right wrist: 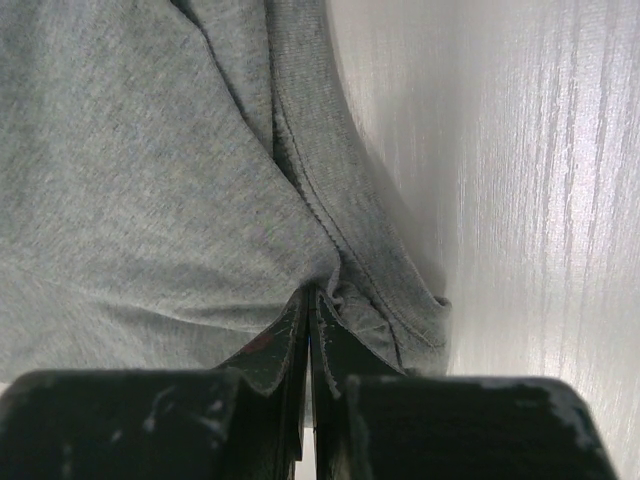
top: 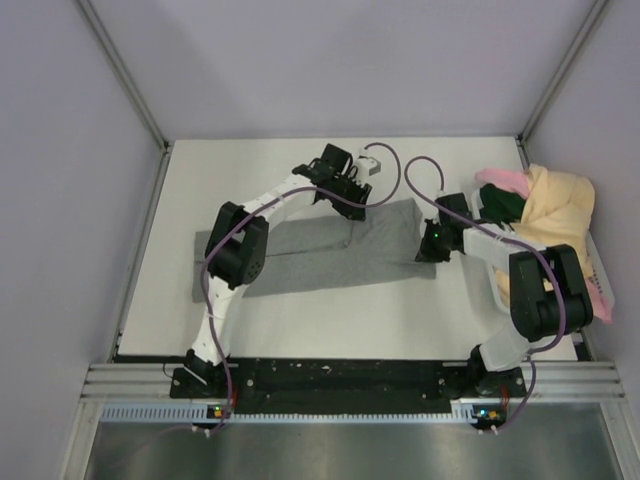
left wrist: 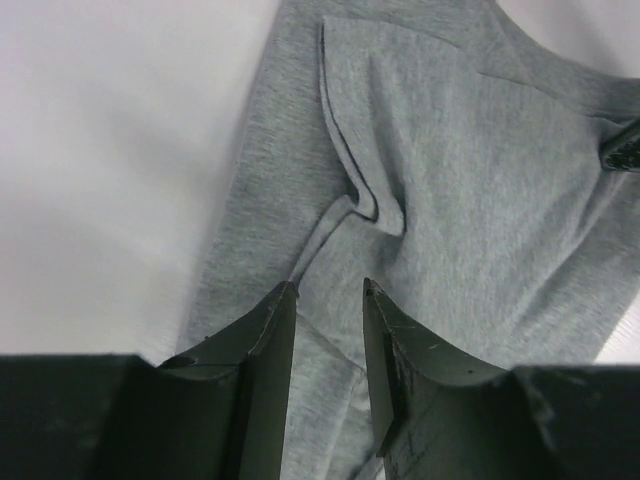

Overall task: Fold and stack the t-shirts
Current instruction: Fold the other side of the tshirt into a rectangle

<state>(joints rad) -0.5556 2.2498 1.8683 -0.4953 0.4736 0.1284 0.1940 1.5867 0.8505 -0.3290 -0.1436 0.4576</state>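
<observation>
The grey t-shirt [top: 310,255] is soft heathered knit, folded into a long band that lies slantwise across the middle of the smooth white desk [top: 350,320] in the top view, with shallow creases and a stitched hem along its right end. At the right edge of that view a rumpled heap holds a pale yellow t-shirt [top: 560,205] on top, with a dark green t-shirt [top: 505,205] and a pink t-shirt [top: 503,177] showing at the heap's left side. The left gripper [left wrist: 328,292] sits over the band's upper edge, right of the middle. Its dark, scuffed fingers [left wrist: 268,345] stand partly apart, either side of a raised ridge of cloth that runs from a curled fold into the gap. Whether they press on it I cannot tell. The right gripper [right wrist: 310,295] is at the band's right end with its jaws fully closed, pinching the bunched hem at their tips. The left arm [top: 235,250] rises from its base at the lower left, bends at the elbow and reaches toward the upper middle. The right arm [top: 535,290] folds back from the lower right and points left, low over the desk.
</observation>
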